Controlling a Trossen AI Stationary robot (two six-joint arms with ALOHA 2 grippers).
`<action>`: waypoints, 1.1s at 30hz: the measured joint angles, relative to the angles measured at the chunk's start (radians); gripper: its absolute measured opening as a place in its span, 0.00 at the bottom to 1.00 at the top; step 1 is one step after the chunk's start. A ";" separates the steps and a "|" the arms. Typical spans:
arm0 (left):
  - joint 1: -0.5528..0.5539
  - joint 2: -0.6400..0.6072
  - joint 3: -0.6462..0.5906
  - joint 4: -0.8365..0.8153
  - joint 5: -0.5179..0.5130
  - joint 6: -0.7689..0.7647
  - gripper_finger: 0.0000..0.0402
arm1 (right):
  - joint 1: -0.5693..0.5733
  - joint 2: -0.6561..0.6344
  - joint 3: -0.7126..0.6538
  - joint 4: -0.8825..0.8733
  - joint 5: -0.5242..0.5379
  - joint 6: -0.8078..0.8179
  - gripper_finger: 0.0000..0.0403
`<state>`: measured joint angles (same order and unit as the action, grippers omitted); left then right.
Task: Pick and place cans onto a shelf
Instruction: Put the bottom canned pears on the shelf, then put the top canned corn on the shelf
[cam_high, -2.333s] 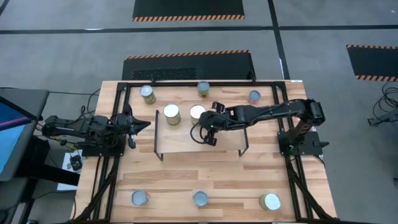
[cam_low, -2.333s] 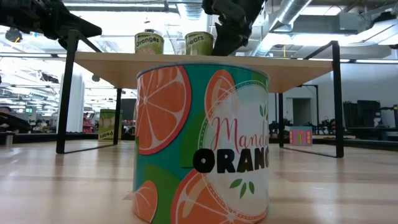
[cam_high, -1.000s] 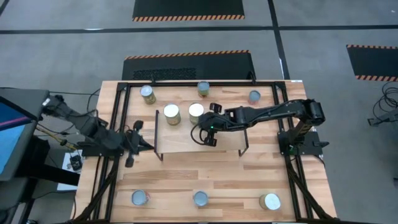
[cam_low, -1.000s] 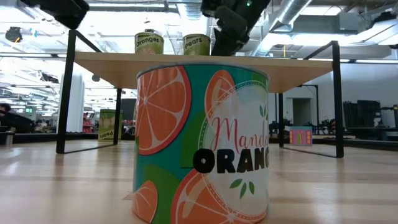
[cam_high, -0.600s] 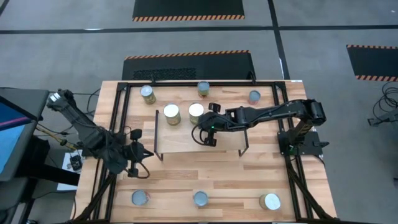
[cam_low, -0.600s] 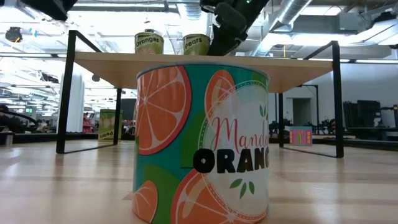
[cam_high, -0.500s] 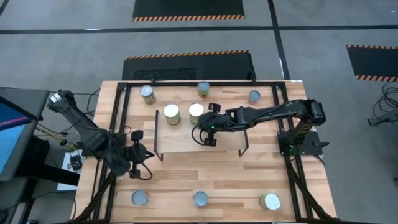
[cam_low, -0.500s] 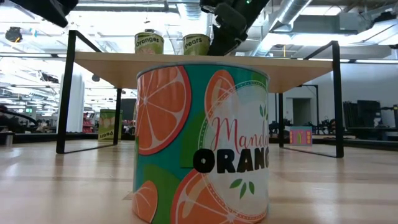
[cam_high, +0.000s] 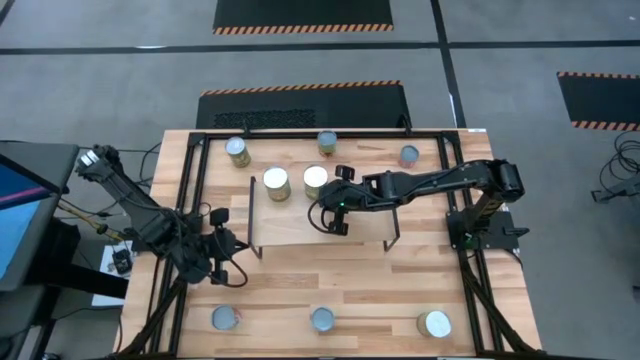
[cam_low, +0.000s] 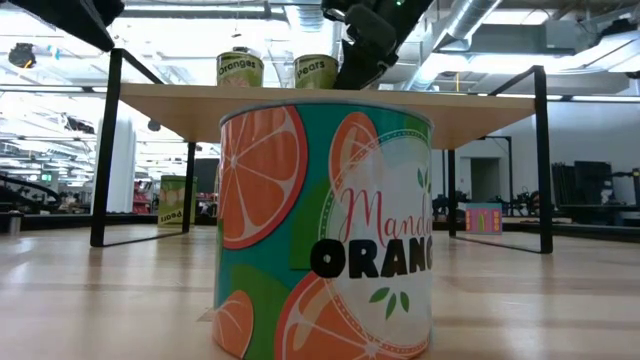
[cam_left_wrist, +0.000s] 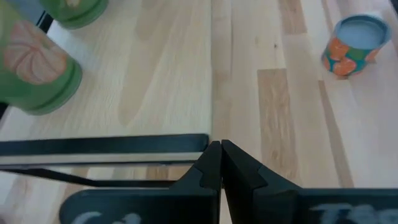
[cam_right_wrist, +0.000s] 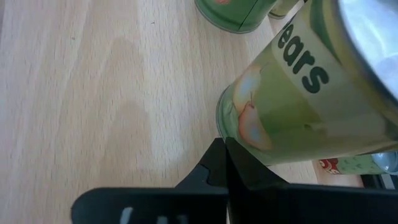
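With two cans (cam_high: 276, 183) already on the shelf (cam_high: 300, 232), the left gripper (cam_high: 228, 249), fingers pressed together and empty, is at the shelf's front-left corner.

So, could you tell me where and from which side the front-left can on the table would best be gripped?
Probably around its round side wall, coming down from above: the front-left can stands upright with its flat lid up and bare table all round it. The left pincer, shut, sits nearest, just behind it, and would need to open first.
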<state>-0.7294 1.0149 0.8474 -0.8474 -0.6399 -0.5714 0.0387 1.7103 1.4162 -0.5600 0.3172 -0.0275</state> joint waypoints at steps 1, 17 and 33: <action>0.002 0.000 0.000 -0.007 0.000 -0.005 0.00 | 0.000 0.000 0.000 0.000 0.000 0.000 0.01; 0.015 -0.001 0.000 -0.040 -0.028 -0.017 0.00 | 0.001 0.000 0.000 -0.001 -0.003 0.001 0.02; 0.001 -0.037 0.000 -0.065 -0.035 -0.063 0.00 | 0.024 -0.001 0.000 -0.008 -0.002 -0.003 0.02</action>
<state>-0.7285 0.9780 0.8471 -0.9121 -0.6747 -0.6342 0.0630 1.7097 1.4166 -0.5678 0.3147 -0.0303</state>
